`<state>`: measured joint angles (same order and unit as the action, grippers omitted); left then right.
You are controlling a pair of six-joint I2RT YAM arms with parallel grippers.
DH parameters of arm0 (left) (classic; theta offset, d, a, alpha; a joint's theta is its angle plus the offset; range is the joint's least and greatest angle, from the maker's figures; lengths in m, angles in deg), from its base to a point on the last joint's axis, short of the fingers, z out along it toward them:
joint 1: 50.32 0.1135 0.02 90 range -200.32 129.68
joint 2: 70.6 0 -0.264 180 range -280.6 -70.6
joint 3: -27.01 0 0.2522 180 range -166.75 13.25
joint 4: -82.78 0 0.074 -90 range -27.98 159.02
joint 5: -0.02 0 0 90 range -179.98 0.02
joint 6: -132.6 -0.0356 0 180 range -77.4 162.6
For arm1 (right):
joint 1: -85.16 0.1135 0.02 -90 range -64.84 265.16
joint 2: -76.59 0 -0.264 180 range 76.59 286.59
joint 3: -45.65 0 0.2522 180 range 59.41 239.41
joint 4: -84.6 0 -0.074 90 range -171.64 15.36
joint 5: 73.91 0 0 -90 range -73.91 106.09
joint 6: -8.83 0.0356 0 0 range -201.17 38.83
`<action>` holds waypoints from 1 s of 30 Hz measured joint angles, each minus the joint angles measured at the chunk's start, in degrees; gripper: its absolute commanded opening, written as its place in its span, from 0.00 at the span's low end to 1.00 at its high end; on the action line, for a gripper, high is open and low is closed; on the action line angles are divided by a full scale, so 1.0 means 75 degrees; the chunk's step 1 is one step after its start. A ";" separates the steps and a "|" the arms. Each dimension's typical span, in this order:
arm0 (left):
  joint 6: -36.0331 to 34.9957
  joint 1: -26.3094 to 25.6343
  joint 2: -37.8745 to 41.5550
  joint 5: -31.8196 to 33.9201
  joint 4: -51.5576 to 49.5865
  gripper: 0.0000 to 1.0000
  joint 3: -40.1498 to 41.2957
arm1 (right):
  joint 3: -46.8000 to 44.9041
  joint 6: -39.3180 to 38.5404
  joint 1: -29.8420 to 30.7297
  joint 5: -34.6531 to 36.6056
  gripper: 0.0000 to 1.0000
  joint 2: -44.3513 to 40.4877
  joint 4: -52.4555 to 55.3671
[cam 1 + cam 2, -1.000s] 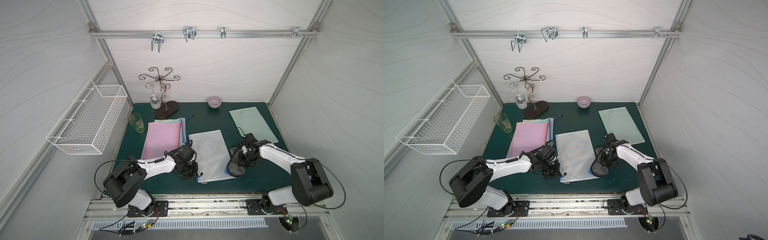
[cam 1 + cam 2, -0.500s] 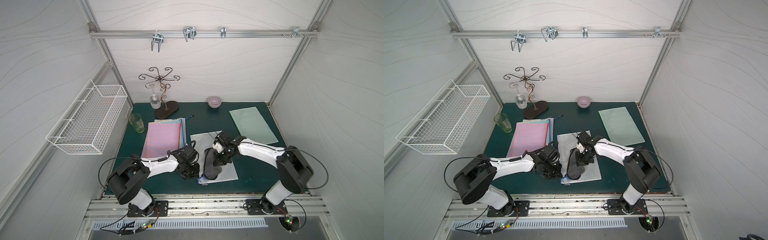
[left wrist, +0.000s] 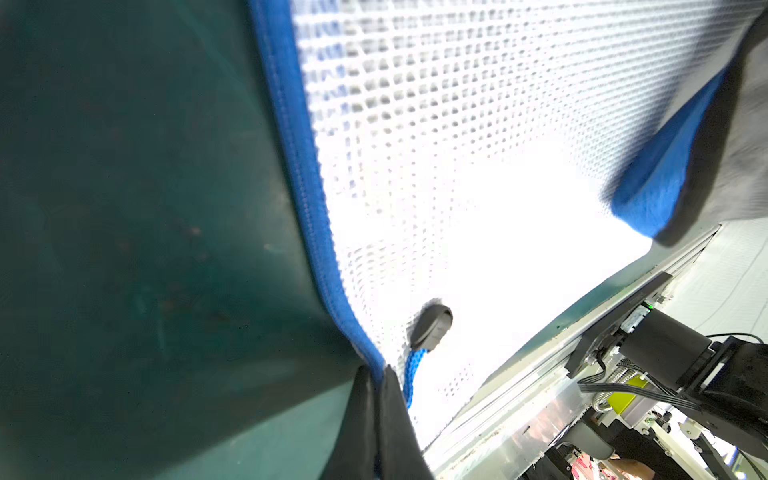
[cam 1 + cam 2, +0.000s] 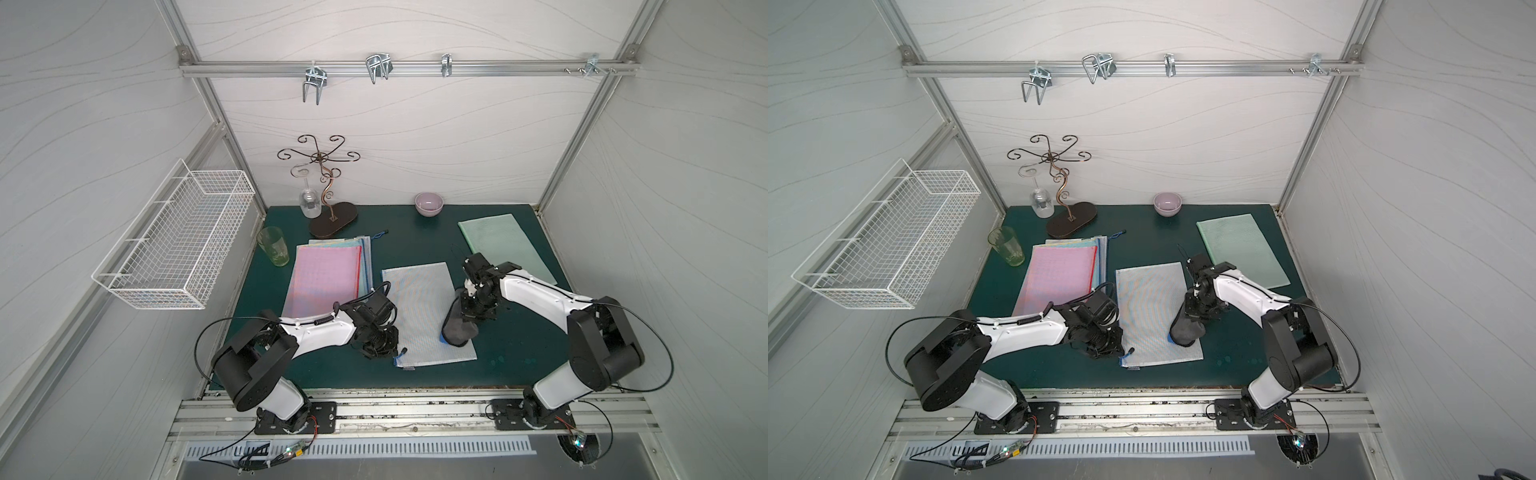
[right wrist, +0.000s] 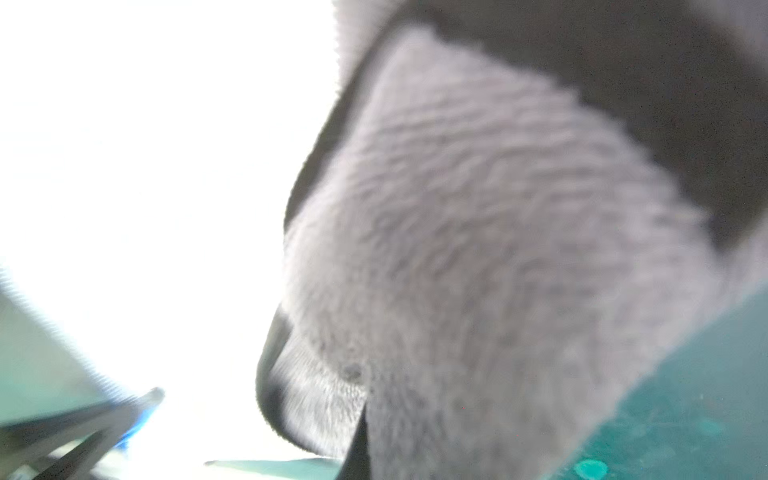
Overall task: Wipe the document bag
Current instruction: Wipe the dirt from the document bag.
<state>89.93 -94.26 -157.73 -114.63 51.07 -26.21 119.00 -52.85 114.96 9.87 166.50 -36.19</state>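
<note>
SWEEP: right claw [image 4: 468, 309], clamped on the grey cloth [image 4: 456, 330], is back at the right edge after crossing mid-bag | ANCHOR: left claw [image 4: 380, 348] pinched on the near-left blue hem [image 3: 307, 199] | BAG: document bag [image 4: 419, 303] flat, centre of desk [image 4: 523, 353] | READ: one pass done, more likely.

We're in a robot lab booth. White panel walls [image 4: 415, 133] and aluminium framing [image 4: 395, 69] stand behind the left claw [image 4: 384, 351].
</note>
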 measured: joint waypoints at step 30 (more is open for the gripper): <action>0.0207 0.0003 0.0498 0.0061 0.0181 0.00 0.0367 | 0.3439 -0.1320 0.0597 -0.0379 0.00 0.3142 -0.0169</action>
<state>91.48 -94.24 -153.99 -114.17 52.42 -23.46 144.79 -62.76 119.44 7.03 190.06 -37.46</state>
